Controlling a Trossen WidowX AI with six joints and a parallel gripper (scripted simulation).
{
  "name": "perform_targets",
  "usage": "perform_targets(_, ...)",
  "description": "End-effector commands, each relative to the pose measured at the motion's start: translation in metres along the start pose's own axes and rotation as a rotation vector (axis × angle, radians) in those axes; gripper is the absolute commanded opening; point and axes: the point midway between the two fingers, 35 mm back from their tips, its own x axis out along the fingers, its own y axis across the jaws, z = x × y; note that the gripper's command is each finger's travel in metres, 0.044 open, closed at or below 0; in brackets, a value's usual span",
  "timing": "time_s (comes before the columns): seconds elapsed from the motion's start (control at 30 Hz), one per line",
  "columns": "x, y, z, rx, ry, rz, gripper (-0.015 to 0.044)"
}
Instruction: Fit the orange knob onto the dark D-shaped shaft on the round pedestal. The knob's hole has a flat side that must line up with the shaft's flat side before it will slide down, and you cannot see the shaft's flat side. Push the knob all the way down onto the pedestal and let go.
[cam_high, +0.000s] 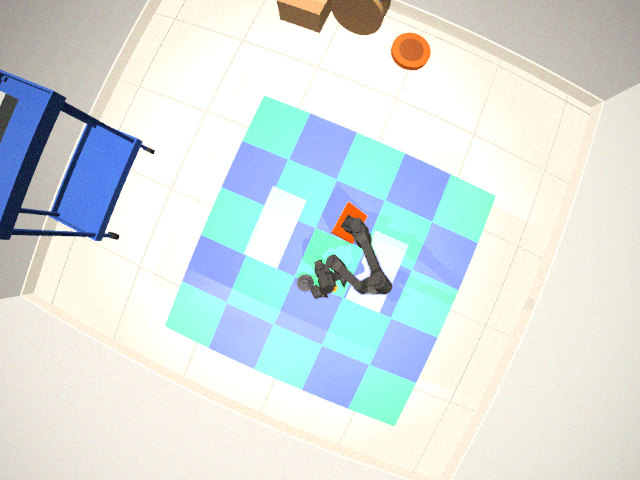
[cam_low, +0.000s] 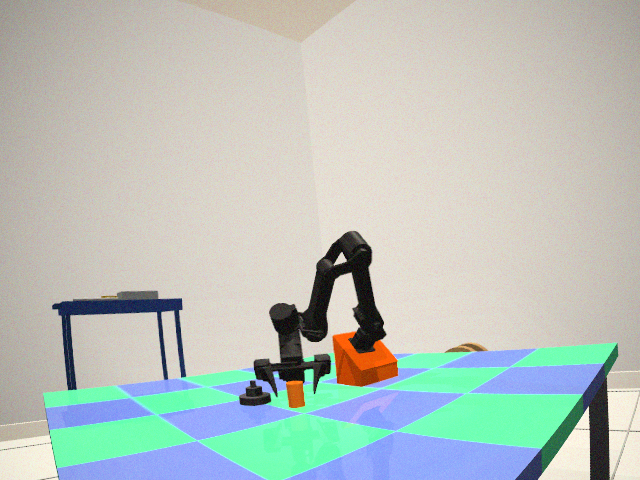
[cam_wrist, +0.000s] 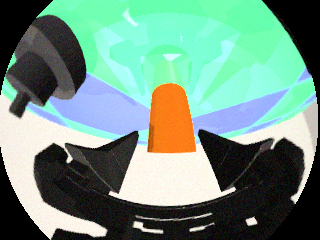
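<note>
The orange knob (cam_high: 334, 289) (cam_low: 295, 395) (cam_wrist: 171, 120) stands on the checkered table top, apart from the pedestal, and looks upright in the exterior view. Its hole is not visible. My gripper (cam_low: 295, 394) (cam_wrist: 168, 132) is open wide and points down, with one finger on each side of the knob and gaps between the fingertips and the knob in the wrist view. The dark round pedestal (cam_high: 305, 282) (cam_low: 254, 399) (cam_wrist: 65, 60) stands just left of the gripper in the exterior view. Its thin shaft (cam_low: 252, 383) (cam_wrist: 19, 105) is bare, and its flat side cannot be made out.
The arm's orange wedge-shaped base (cam_high: 342, 228) (cam_low: 379, 369) stands behind and right of the gripper in the exterior view. The pedestal is close to the left finger there. A blue cart (cam_high: 95, 180) (cam_low: 121, 307) stands away from the table.
</note>
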Motion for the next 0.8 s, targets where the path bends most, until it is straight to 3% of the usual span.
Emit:
perform_targets(0.0, 0.000, 0.000, 0.000, 0.002, 0.000, 0.001, 0.0440)
perform_targets(0.33, -0.014, 0.016, -0.002, -0.004, -0.035, 0.004, 0.0440)
perform_targets(0.77, -0.046, 0.015, -0.040, -0.062, -0.020, 0.004, 0.0440)
